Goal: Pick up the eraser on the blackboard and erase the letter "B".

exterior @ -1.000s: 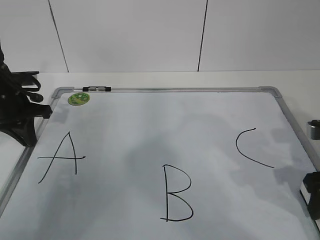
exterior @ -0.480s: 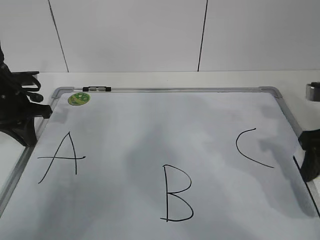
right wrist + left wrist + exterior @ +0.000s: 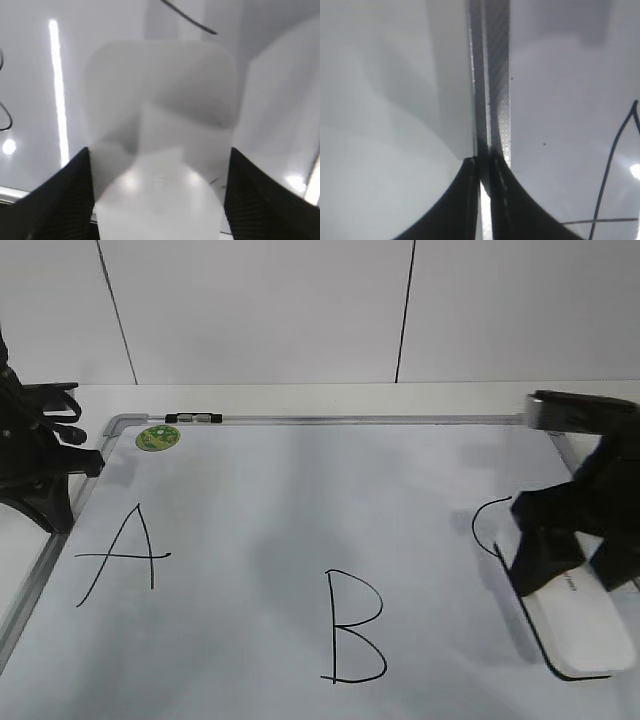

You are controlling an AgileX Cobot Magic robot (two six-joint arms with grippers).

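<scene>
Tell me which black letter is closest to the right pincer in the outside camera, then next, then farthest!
1. The hand-drawn black letter C, right beside the right pincer.
2. The black letter B, bottom middle.
3. The black letter A, far left.

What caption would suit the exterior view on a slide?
Right claw holds the white eraser over the blackboard beside the letter "C", with the letter "B" not yet erased.
</scene>
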